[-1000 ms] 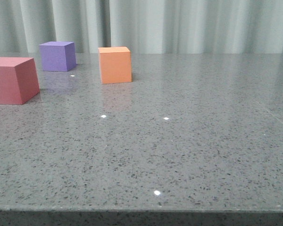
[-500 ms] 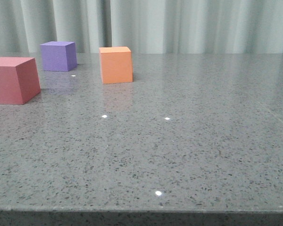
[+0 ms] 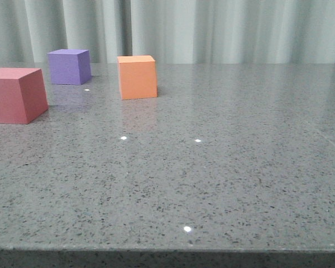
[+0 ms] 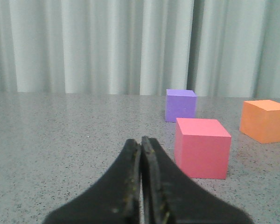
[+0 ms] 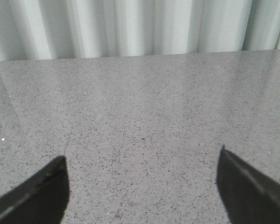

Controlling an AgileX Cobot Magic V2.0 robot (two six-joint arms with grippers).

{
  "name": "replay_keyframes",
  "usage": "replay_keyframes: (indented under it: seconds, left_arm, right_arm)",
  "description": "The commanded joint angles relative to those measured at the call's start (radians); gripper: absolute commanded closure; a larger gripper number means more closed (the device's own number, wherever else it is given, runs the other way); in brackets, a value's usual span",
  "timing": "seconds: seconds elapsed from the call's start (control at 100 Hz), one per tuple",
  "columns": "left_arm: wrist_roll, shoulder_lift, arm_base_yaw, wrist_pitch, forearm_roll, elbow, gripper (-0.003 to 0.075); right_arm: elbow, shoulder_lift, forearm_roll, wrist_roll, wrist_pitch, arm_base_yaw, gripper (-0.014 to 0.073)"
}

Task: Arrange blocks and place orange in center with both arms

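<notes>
In the front view a dull red cube (image 3: 15,95) sits at the left edge, a purple cube (image 3: 69,66) behind it, and an orange cube (image 3: 137,77) to their right. Neither gripper shows in the front view. In the left wrist view my left gripper (image 4: 141,140) is shut and empty, low over the table, short of the red cube (image 4: 201,147); the purple cube (image 4: 180,105) and orange cube (image 4: 265,120) lie farther off. In the right wrist view my right gripper (image 5: 142,161) is open and empty over bare tabletop; no cube shows there.
The glossy grey speckled stone tabletop (image 3: 212,167) stretches to the right and front of the cubes. Its front edge (image 3: 167,249) runs along the bottom of the front view. A pale pleated curtain (image 3: 212,28) hangs behind the table.
</notes>
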Motion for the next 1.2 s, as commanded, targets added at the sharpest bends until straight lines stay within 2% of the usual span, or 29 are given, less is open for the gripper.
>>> replay_keyframes:
  seconds: [0.0,0.18,0.27,0.87,0.99,1.19]
  left_arm:
    - [-0.005,-0.035,0.003,-0.078,-0.005,0.042,0.0741]
    - [-0.005,-0.035,0.003,-0.078,-0.005,0.042,0.0741]
    - [-0.005,-0.035,0.003,-0.078,-0.005,0.042,0.0741]
    - [-0.005,-0.035,0.003,-0.127,-0.026,0.02,0.0741]
    - [-0.005,-0.005,0.003,-0.042,-0.094,-0.067,0.0741]
    - [-0.005,0.161,0.003,0.147,-0.094,-0.313,0.0741]
  right_arm:
    - [-0.025,0.006,-0.021,-0.001,-0.071,-0.006,0.012]
    - [-0.025,0.006,-0.021,-0.001,-0.07,-0.006,0.0523]
    - [-0.025,0.006,-0.021,-0.001,-0.069,-0.006,0.0669]
    - [-0.025,0.006,-0.021,-0.001,-0.07,-0.006,0.0662]
    - [-0.025,0.006,-0.021,-0.001,-0.07,-0.006,0.0662]
    - [-0.025,0.006,-0.021,-0.001,-0.07,-0.006,0.0662]
